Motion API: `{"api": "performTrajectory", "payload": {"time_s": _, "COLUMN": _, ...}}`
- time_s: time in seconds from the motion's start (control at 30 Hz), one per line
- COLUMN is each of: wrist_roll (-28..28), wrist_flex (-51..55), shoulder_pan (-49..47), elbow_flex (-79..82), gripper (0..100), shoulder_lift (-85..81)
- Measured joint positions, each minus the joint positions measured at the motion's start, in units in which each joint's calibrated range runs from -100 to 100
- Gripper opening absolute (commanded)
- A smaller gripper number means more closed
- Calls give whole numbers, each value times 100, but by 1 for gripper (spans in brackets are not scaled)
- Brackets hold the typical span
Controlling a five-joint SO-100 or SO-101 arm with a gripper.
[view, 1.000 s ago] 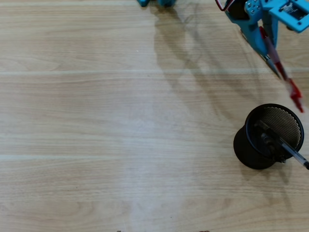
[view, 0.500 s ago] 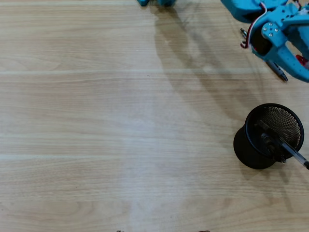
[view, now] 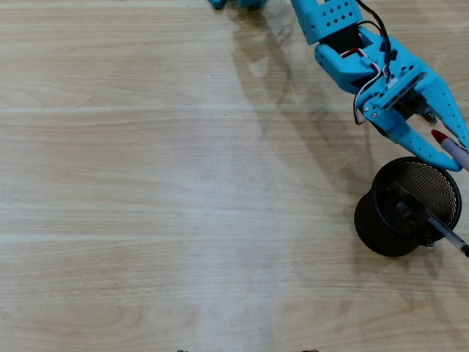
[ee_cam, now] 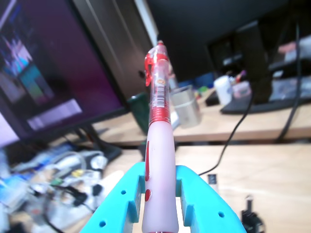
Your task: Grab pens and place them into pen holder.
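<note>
While I am watching the wrist view, the claw is sitting closest to the lens, its two blue fingers pressing in on either side of the red pen, which is standing upright out of the grip with its clear red clip end pointing away from the camera. Beyond it a dark monitor and a cluttered desk are showing, blurred. From overhead, the claw is hanging just above and to the right of the pen holder, the red pen poking out toward the right edge. The mesh cup is standing on the wooden bench near the right side, already carrying a black pen that is leaning over its lower right rim.
</note>
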Motion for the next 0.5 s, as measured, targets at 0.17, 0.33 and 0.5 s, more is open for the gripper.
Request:
{"api": "performTrajectory", "payload": {"time_s": 0.17, "wrist_roll": 1189, "wrist_flex": 827, "shoulder_pan": 0, "elbow_flex": 0, "gripper": 2, "shoulder_lift": -161}}
{"api": "performTrajectory", "payload": {"time_s": 0.33, "wrist_roll": 2175, "wrist_flex": 3419, "shoulder_pan": -8, "elbow_flex": -106, "gripper": 2, "shoulder_lift": -931}}
{"api": "performTrajectory", "payload": {"time_s": 0.5, "wrist_roll": 3151, "wrist_flex": 7020, "shoulder_pan": 17, "elbow_flex": -1541, "gripper": 2, "shoulder_lift": -1168}}
